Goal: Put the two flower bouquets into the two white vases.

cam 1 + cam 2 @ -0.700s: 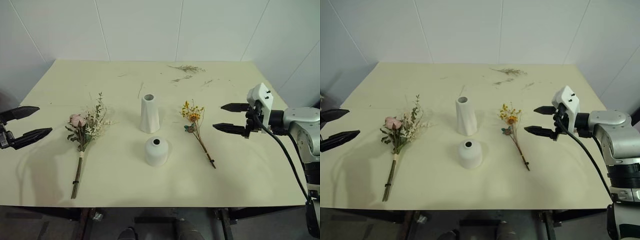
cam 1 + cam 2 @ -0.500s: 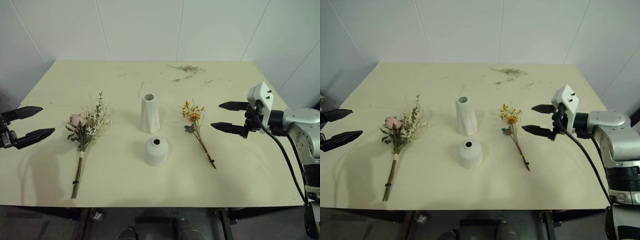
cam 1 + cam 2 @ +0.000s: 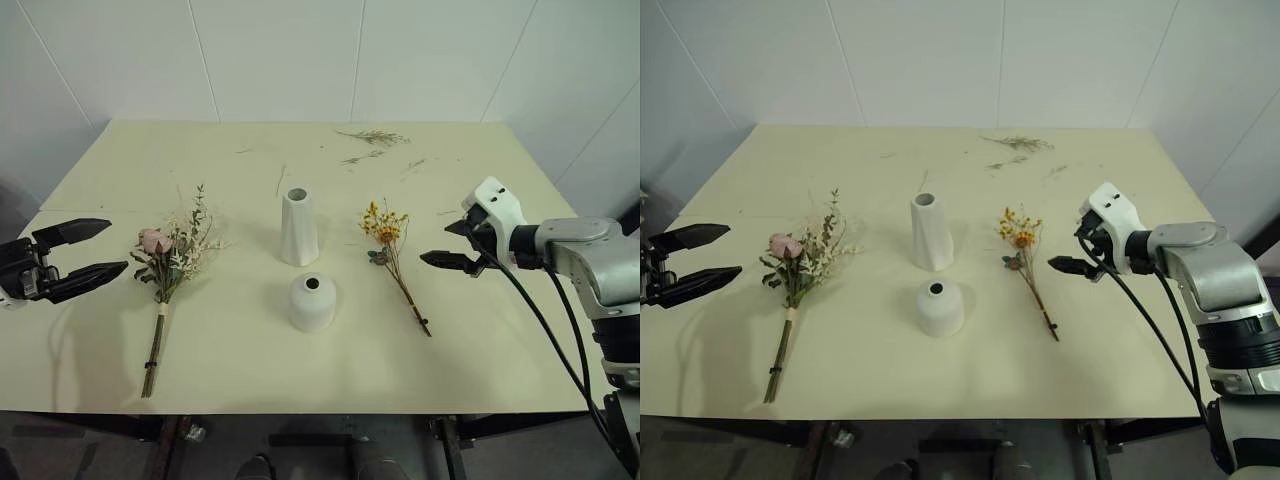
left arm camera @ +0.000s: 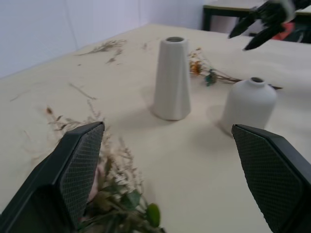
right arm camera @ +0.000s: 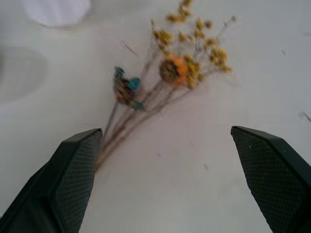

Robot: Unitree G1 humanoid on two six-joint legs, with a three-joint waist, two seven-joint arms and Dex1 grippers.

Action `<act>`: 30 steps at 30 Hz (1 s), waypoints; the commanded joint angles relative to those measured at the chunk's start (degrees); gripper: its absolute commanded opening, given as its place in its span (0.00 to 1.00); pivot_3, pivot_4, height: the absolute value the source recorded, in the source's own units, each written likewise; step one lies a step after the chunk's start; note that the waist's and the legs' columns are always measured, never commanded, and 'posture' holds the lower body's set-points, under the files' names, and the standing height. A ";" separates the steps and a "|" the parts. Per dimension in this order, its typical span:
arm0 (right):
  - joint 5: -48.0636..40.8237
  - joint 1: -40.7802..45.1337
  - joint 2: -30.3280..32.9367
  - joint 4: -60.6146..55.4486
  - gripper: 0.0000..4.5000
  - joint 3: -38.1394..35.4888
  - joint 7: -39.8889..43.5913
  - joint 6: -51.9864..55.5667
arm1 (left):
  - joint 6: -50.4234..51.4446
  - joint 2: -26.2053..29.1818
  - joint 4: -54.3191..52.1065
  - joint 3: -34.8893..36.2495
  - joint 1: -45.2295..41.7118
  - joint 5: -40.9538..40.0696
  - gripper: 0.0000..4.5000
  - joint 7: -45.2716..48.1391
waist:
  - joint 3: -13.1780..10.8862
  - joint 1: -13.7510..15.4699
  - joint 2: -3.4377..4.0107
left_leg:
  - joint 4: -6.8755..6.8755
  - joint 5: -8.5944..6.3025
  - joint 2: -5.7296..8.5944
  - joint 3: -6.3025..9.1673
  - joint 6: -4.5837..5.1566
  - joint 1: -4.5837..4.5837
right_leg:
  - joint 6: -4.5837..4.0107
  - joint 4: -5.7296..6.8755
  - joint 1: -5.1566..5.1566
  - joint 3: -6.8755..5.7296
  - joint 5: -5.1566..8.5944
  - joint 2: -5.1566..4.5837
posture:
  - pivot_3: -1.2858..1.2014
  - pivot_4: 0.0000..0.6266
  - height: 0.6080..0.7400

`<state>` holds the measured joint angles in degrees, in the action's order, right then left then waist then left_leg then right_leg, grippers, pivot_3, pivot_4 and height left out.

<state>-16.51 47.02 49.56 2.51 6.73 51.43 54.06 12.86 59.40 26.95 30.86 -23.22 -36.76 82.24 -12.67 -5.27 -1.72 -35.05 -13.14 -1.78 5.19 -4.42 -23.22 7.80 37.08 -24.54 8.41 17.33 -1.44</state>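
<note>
A: Where does the task stand?

B: At the start, by the look of it. Neither bouquet is in a vase. The tall faceted vase (image 3: 299, 227) stands mid-table, with the short round vase (image 3: 312, 302) just in front of it, toward the robot. The pink rose bouquet (image 3: 170, 262) lies flat to the left of the tall vase; the yellow-orange bouquet (image 3: 391, 247) lies flat to its right, stems trailing toward the table's near edge.

A: And the grippers?

B: Both have their fingers spread wide and hold nothing. The left gripper (image 3: 82, 254) hangs left of the roses, apart from them. The right gripper (image 3: 452, 243) hangs right of the yellow blossoms, aimed at them, not touching.

A: So the next move?

B: Likely each arm closes in on its own bouquet. The stems are thin and lie flat on the table (image 3: 240, 370), so the fingers would have to come low and pinch the bound part, then tip the bunch upright over a vase mouth. The short vase's hole is small; that needs careful aim.

A: Anything in the way?

B: Only loose dried sprigs (image 3: 372, 137) far behind the tall vase, well apart from everything.
</note>
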 commanded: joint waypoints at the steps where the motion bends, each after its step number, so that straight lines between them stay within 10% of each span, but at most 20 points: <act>1: -0.26 4.22 -0.55 -1.96 1.00 1.48 -0.35 6.30 | 4.15 0.68 -5.04 2.06 0.30 -3.56 1.00 -0.06 | 0.00 0.07 0.00 | 0.00 0.00 0.00 0.00 0.00 -0.01 | 0.01 -0.01 0.00 0.00 0.00 0.00 | 0.52 0.24 1.00; 12: 0.63 8.35 -7.27 -5.97 1.00 7.44 -10.37 27.15 | 8.19 2.14 -5.62 2.71 0.55 -4.21 1.00 2.67 | 0.00 0.29 0.00 | 0.02 0.00 0.00 0.00 0.00 -0.04 | 0.01 -0.05 0.00 -0.01 0.01 -0.01 | 0.52 0.24 1.00; 30: 1.73 8.49 -13.68 -1.41 1.00 7.81 -19.00 30.35 | 9.10 1.97 -8.16 4.19 2.47 -4.13 1.00 1.75 | 0.01 0.15 -0.02 | 0.05 -0.01 0.00 0.01 0.00 -0.05 | 0.01 -0.08 -0.01 -0.02 0.00 -0.01 | 0.52 0.24 1.00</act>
<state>-14.61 54.61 36.15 1.77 14.97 33.23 84.19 21.88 59.71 20.77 33.17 -20.96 -39.92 84.07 -12.66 -5.12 -1.74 -35.00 -13.15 -1.78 5.20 -4.42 -23.26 7.81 37.00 -24.55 8.39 17.33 -1.45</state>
